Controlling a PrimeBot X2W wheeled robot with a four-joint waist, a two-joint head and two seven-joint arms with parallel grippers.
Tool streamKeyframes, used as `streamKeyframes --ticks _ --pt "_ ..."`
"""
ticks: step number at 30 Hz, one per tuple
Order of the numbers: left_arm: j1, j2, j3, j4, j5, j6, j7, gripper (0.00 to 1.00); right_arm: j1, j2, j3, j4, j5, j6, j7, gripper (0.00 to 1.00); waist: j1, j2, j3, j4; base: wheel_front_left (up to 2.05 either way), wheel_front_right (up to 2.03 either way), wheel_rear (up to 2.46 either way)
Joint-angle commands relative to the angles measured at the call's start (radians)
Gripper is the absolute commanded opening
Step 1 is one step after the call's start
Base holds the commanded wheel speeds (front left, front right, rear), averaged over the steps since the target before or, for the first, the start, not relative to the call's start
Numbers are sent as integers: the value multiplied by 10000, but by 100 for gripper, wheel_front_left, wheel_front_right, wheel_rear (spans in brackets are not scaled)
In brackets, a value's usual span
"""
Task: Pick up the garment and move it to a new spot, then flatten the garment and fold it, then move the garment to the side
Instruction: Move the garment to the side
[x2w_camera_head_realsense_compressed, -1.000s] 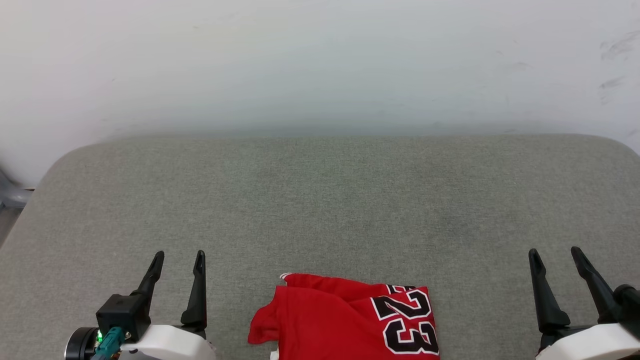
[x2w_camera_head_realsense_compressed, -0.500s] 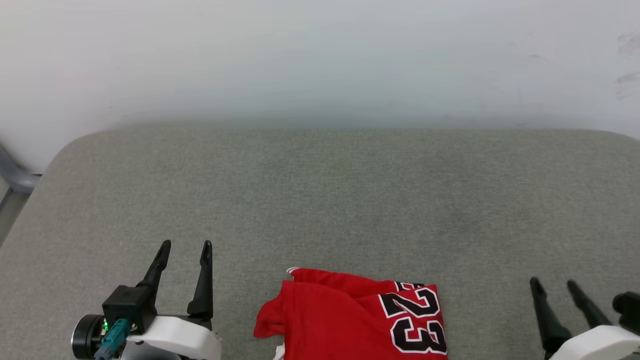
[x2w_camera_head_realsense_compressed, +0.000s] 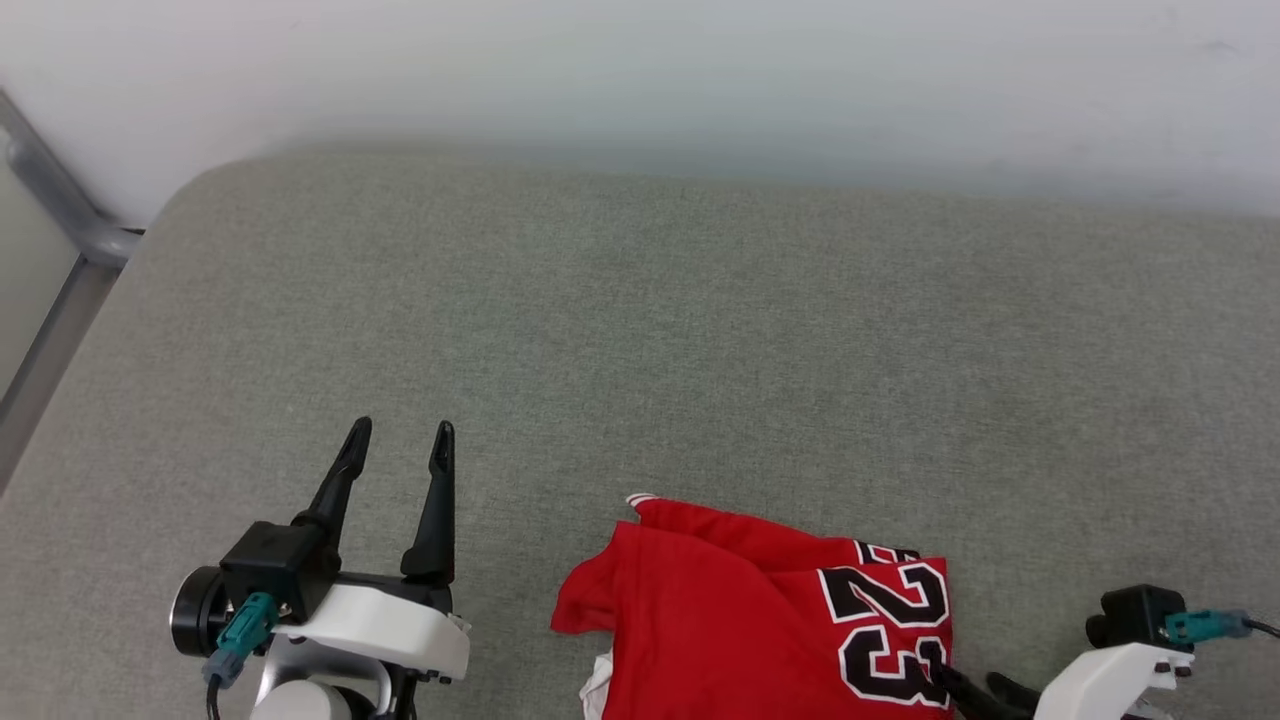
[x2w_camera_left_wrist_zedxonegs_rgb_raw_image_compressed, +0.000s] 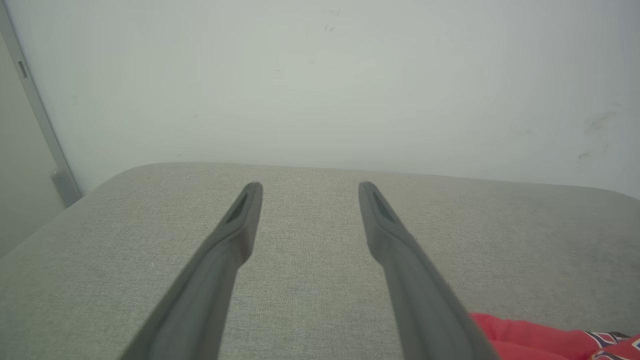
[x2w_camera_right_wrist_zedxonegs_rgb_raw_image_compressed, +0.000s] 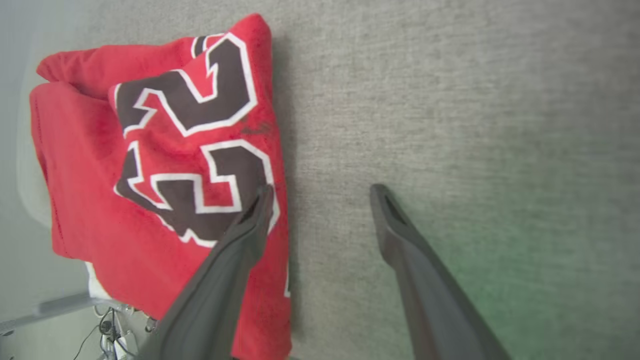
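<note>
A grey metal rail is standing left of the pale wall. The left tool is gaping empty over the grey-green fabric-covered table. The folded red jersey garment is lying at the table's near edge, and the right tool is gaping empty astride its right side.

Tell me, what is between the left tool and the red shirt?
Only bare grey cushion lies between the left tool and the shirt, in the head view.

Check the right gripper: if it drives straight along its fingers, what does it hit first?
Probably the garment: the open right gripper has one finger over its numbered edge, the other over the grey cushion. Height unclear.
</note>
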Motion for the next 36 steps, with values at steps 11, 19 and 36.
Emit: streamKeyframes --ticks 11,19,36 --pt "-364 -322 359 243 398 -438 -68 100 -663 282 883 1466 1898 -14 929 100 0 0 618 392 0 0 0" --pt "-207 -469 536 496 703 -686 -70 100 -1199 61 1189 1613 1844 -12 697 0 0 0 287 204 0 0 0" --pt "438 -196 349 129 916 -739 79 100 -1544 -1056 95 923 -1886 -6 302 0 0 0 -566 -2399 0 0 0"
